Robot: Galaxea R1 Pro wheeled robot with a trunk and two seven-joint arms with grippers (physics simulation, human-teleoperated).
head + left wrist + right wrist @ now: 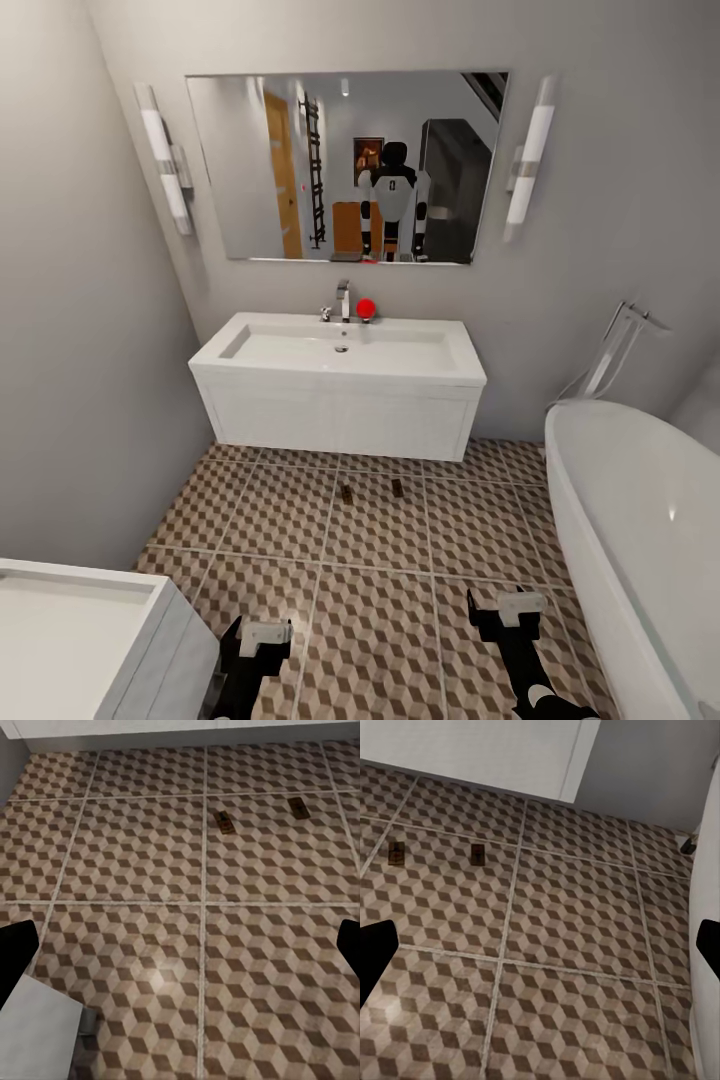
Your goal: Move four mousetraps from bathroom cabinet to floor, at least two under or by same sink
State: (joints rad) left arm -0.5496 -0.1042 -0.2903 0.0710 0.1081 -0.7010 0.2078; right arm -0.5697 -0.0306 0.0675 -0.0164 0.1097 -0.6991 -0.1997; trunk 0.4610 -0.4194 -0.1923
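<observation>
Though far from pincers (265,637), mousetraps (347,493) floorbound.

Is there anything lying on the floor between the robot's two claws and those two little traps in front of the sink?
Nothing visible: bare bathroom floor lies between the left gripper, the right gripper and both mousetraps.

My two arms are matte black, each ending in a claw: the left claw (262,640) and right claw (512,612) carry pale grey-white blocky housings on black fingers (15,956). A white band rings my right forearm (545,695).
</observation>
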